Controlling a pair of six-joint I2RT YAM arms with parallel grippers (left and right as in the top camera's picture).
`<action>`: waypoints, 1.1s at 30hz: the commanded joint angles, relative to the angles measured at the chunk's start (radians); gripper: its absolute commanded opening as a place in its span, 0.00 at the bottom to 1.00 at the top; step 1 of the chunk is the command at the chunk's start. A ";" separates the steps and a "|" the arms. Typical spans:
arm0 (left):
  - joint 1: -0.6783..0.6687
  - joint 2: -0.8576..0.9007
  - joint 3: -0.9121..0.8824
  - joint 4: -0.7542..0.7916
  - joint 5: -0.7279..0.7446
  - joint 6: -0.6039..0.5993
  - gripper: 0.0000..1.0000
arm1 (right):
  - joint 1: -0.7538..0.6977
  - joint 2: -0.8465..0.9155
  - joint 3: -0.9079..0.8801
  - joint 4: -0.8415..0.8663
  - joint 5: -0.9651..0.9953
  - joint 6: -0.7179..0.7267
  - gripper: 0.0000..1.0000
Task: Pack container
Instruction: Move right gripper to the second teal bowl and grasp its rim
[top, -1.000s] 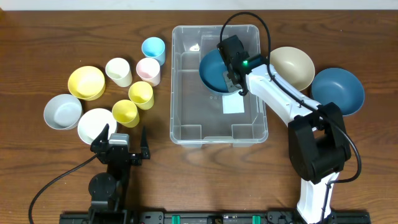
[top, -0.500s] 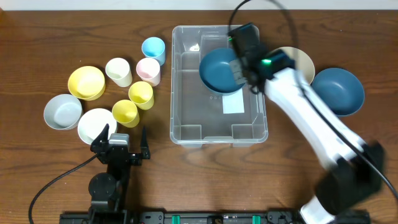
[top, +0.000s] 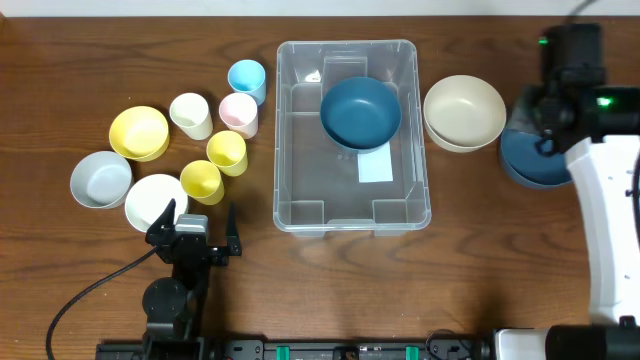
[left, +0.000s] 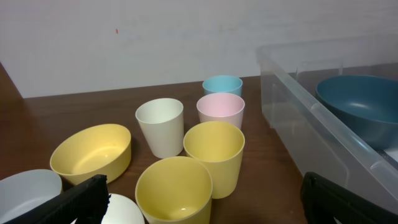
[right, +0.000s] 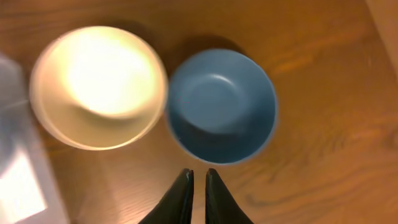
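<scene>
The clear container (top: 300, 190) stands mid-table with a dark blue bowl (top: 360, 110) resting inside it near its far end, free of any gripper. My right gripper (right: 199, 171) hangs high over the table near a second blue bowl (right: 221, 106), to the right of the cream bowl (right: 96, 87). Its jaws are almost together with nothing between them. In the overhead view its fingers are hidden under the wrist. My left gripper (top: 200, 210) rests open at the near left, a yellow cup (left: 174, 190) just ahead of it.
Left of the container stand a blue cup (top: 246, 77), pink cup (top: 239, 113), white cup (top: 190, 113) and another yellow cup (top: 227, 151). A yellow bowl (top: 139, 132), pale grey bowl (top: 100, 178) and white bowl (top: 150, 197) sit further left.
My right arm has left the blue bowl in the container and swung out to the right, now above the bowls beside it. The left arm has not moved.
</scene>
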 joint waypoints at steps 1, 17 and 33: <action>-0.003 -0.005 -0.014 -0.040 -0.005 -0.012 0.98 | -0.074 0.019 -0.079 0.040 -0.095 0.037 0.10; -0.003 -0.005 -0.014 -0.040 -0.005 -0.012 0.98 | -0.118 0.020 -0.479 0.399 -0.151 -0.312 0.24; -0.003 -0.005 -0.014 -0.040 -0.005 -0.012 0.98 | -0.118 0.020 -0.623 0.676 -0.233 -0.461 0.58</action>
